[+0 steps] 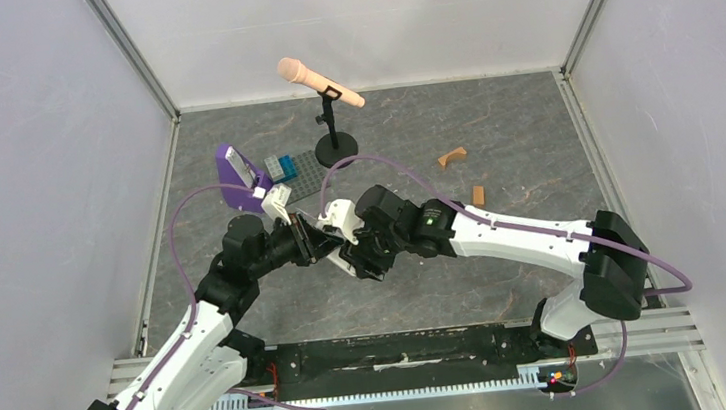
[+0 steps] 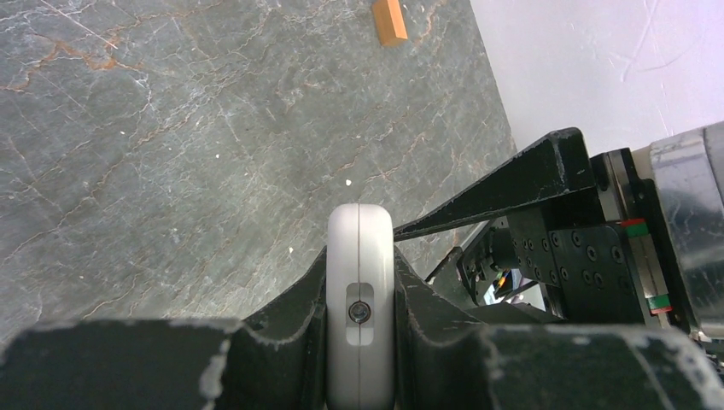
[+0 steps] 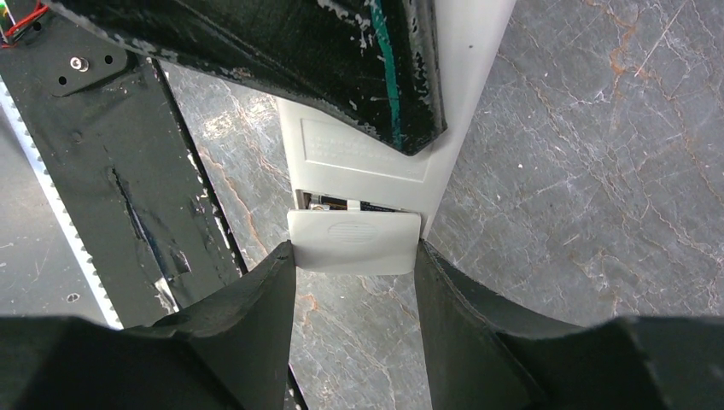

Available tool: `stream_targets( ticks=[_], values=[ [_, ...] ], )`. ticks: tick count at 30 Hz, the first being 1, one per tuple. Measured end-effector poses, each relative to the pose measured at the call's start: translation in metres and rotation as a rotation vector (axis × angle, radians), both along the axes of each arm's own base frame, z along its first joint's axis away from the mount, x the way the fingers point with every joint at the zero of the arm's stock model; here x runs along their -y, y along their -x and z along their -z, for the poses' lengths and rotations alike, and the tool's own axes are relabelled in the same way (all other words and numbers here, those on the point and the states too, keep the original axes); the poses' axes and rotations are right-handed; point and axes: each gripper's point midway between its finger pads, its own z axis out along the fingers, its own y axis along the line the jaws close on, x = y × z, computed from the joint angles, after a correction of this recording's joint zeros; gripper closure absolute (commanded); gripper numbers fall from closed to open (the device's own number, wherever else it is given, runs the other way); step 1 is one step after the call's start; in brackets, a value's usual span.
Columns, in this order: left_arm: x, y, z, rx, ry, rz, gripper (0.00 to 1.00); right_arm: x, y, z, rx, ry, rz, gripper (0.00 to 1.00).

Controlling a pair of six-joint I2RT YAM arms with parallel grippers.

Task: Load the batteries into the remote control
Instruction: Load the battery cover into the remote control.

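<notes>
The left end effector (image 2: 360,278) pinches the small white rectangular plastic remote control (image 2: 359,239) by its flat faces, over the grey marbled stone surface (image 2: 171,171). The right end effector (image 3: 354,256) grips the small white plastic battery cover (image 3: 354,242) by its sides, a thin gap baring the compartment. This looks like the cover step, with no batteries plainly visible; next comes a straight slide along the remote control.

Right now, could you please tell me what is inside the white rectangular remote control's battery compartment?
Only a narrow dark slit shows between the remote control and its white plastic cover, gripped by the right gripper; any batteries are hidden.
</notes>
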Motion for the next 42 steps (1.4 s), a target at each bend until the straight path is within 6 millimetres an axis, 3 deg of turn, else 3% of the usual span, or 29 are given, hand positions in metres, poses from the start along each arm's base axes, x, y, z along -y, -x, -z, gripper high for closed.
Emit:
stream_targets(
  ticks=[26,38,42],
  values=[
    [-0.002,-0.004,0.000,0.001,0.006,-0.016,0.98,-0.005,-0.013,0.000,-0.049,0.044,0.149,0.83],
    [0.005,-0.008,0.012,-0.092,0.024,-0.014,0.98,0.000,-0.014,0.008,-0.064,0.110,0.171,0.71],
    [0.005,-0.009,0.010,-0.098,0.033,-0.018,0.98,0.001,-0.014,0.006,-0.064,0.113,0.173,0.59]
  ],
)
